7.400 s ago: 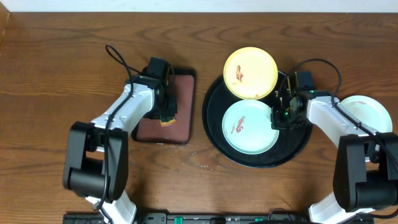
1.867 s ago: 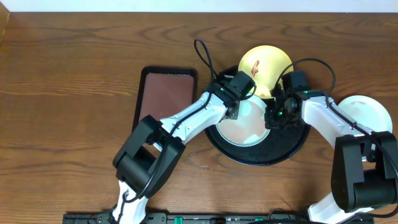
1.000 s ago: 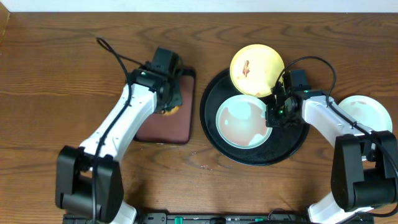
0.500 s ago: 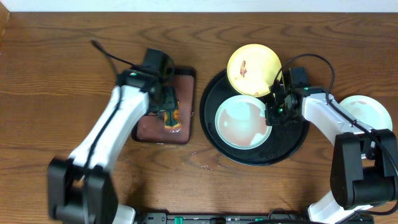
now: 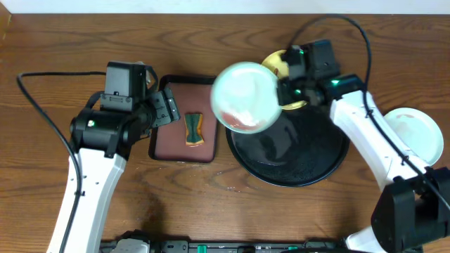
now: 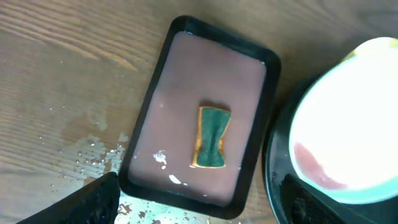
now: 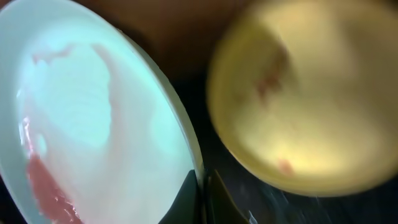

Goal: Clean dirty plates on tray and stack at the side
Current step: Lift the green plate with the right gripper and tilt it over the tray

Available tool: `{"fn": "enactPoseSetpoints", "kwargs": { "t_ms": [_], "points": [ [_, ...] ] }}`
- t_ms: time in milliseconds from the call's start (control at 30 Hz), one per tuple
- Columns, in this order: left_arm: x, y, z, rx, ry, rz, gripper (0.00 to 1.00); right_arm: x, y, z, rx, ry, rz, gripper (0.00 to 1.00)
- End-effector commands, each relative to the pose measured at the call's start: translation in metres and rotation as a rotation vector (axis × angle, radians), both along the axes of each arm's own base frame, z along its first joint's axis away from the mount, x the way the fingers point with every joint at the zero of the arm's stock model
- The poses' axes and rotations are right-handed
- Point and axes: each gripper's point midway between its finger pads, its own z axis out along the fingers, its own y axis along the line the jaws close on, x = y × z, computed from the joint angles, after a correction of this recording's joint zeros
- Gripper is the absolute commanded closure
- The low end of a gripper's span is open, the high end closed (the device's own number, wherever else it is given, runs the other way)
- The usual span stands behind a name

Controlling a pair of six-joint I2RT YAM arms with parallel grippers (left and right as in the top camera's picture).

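Holding blue-green plate point(image 5: 244, 97) above black tray point(image 5: 302, 163), right pincer point(image 7: 202, 186) clenched on rim, left pincer point(image 5: 169, 107) spread wide

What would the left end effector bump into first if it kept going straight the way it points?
Most likely the small reddish-brown tray, right by the green sponge lying in it. The left end effector hangs open above it; depth is unclear.

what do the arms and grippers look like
Both arms are the same build: white tube links between black joints. The left arm and right arm each trail a thin black cable near the wrist. The left gripper and right gripper are black with two fingers. Small green lights glow on the right wrist.
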Motion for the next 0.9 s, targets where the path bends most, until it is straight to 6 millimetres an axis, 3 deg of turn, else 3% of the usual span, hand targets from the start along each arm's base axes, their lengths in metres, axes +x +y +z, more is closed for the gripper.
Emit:
{"fn": "enactPoseSetpoints", "kwargs": {
  "t_ms": [0, 200, 333, 867],
  "points": [
    [0.000, 0.002, 0.010, 0.005, -0.027, -0.001, 0.17, 0.000, 0.037, 0.024, 0.018, -0.105, 0.069, 0.99],
    [0.000, 0.002, 0.009, 0.005, -0.025, -0.001, 0.16, 0.009, 0.090, 0.028, -0.119, -0.320, 0.117, 0.99],
    [0.000, 0.002, 0.009, 0.006, -0.025, -0.001, 0.16, 0.013, 0.111, 0.028, -0.270, -0.461, 0.170, 0.99],
    [0.000, 0.002, 0.009, 0.006, -0.024, -0.001, 0.16, 0.001, 0.131, 0.108, -0.719, -0.887, 0.111, 0.99]
  ]
}}
